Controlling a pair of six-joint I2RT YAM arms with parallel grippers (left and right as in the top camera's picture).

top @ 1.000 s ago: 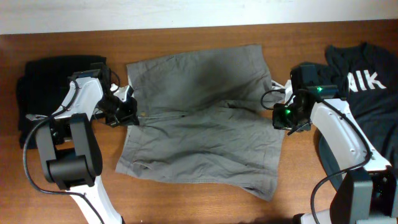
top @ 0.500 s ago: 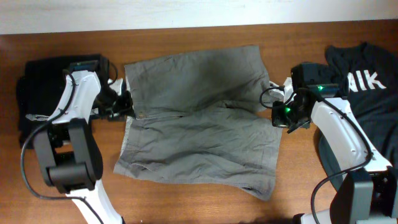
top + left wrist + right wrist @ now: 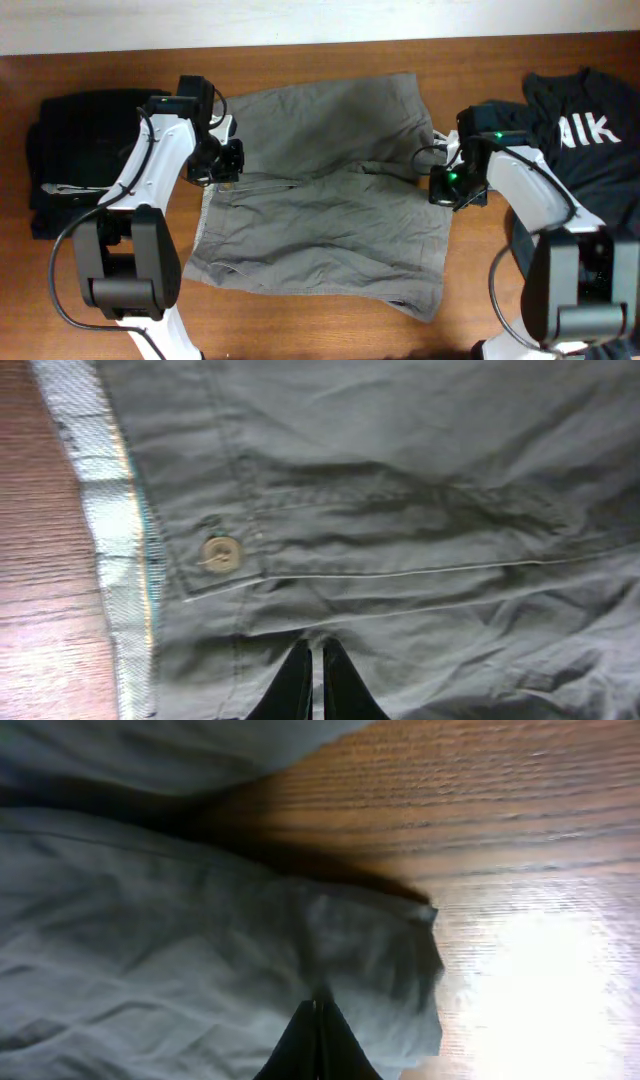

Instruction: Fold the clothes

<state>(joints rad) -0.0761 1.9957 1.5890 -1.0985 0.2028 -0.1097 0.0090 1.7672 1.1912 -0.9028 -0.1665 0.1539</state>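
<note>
The grey-khaki shorts (image 3: 330,200) lie spread across the middle of the wooden table (image 3: 330,335), with a crease across their middle. My left gripper (image 3: 224,166) is at their left edge. In the left wrist view its fingers (image 3: 312,652) are shut and empty above the shorts (image 3: 400,510), just below a button (image 3: 220,552). My right gripper (image 3: 446,186) is at the shorts' right edge. In the right wrist view its fingers (image 3: 318,1012) are shut and empty above a rolled fold of the shorts (image 3: 180,940).
A black garment (image 3: 80,150) lies at the left edge of the table. A dark T-shirt with white letters (image 3: 590,130) lies at the right, partly under my right arm. Bare wood shows beside the fold in the right wrist view (image 3: 480,820).
My left gripper has moved right and slightly forward. My right gripper has shifted a little to the left.
</note>
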